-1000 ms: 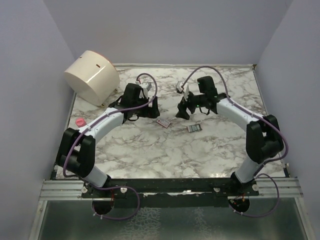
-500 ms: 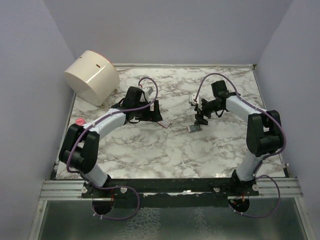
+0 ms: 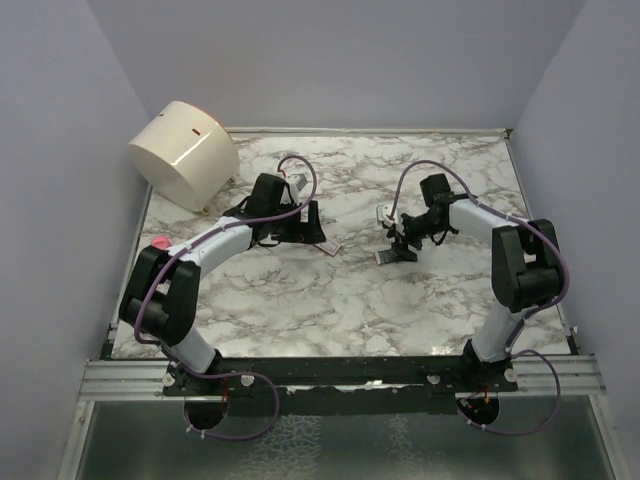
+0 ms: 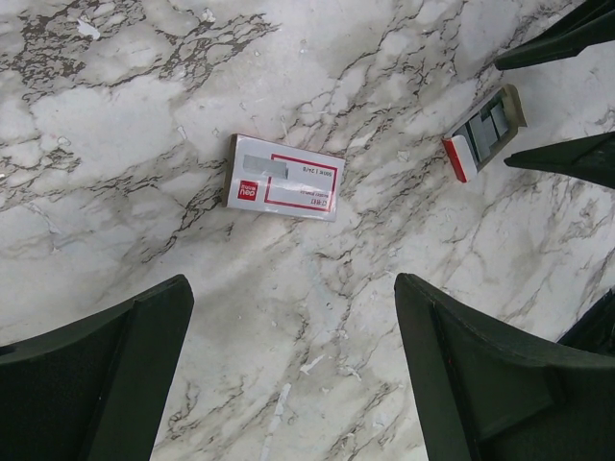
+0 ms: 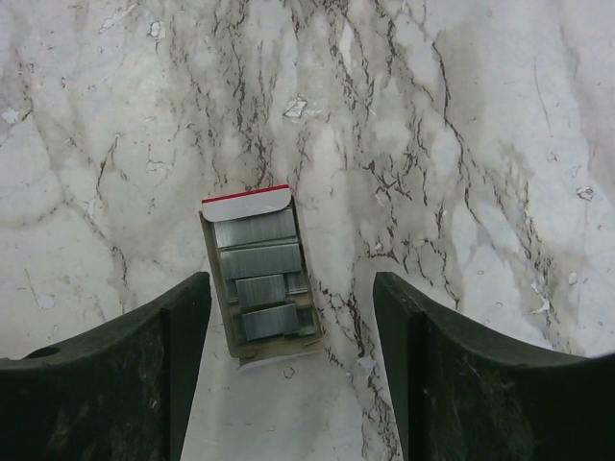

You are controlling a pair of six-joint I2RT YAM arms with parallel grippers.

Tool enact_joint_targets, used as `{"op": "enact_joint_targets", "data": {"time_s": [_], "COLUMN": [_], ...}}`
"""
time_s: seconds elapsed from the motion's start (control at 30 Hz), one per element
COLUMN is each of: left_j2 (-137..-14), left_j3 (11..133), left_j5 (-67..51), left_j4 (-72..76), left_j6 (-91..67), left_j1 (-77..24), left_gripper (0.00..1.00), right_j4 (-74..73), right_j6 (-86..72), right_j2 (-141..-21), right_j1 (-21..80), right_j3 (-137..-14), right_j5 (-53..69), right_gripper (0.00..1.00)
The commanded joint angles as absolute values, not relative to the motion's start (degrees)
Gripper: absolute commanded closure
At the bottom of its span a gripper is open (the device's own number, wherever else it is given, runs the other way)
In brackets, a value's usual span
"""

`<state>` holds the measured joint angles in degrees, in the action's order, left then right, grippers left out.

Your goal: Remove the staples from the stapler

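Staples (image 5: pixel 258 259) lie in strips in their cardboard tray (image 5: pixel 246 202) on the marble table (image 5: pixel 461 144), straddled by the right gripper (image 5: pixel 291 288) with fingers parted, the left gripper (image 4: pixel 293 288) likewise spread; no stapler shows, so progress cannot be judged.

Looks like a robotics lab test cell, not anybody's home: plain lavender walls (image 3: pixel 330 60) box in a marble-print tabletop (image 3: pixel 330 300), and two cabled robot arms (image 3: pixel 215 240) sit bolted to an aluminium rail (image 3: pixel 115 380) at its near edge.
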<state>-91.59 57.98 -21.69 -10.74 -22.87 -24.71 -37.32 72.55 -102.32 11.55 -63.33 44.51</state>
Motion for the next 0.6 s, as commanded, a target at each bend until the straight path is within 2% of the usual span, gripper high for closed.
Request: {"op": "enact_joint_targets", "data": {"time_s": [0.0, 0.57], "left_j2": [-92.2, -91.8], "left_j3": [58.3, 58.3], "left_j5": [-23.7, -23.7], "left_j4": [-9.2, -9.0], "left_j6": [-23.4, -23.5], "left_j1": [-24.2, -24.0], "left_gripper": [0.11, 0.11], "right_j4": [-37.4, -32.7], "right_j6": [75.0, 72.3], "right_j2": [-102.9, -102.6], "right_j1": [11.6, 12.5], "right_j3": [-62.0, -58.0], "right_j5": [45.9, 43.5], "right_gripper": [0.33, 0.40]}}
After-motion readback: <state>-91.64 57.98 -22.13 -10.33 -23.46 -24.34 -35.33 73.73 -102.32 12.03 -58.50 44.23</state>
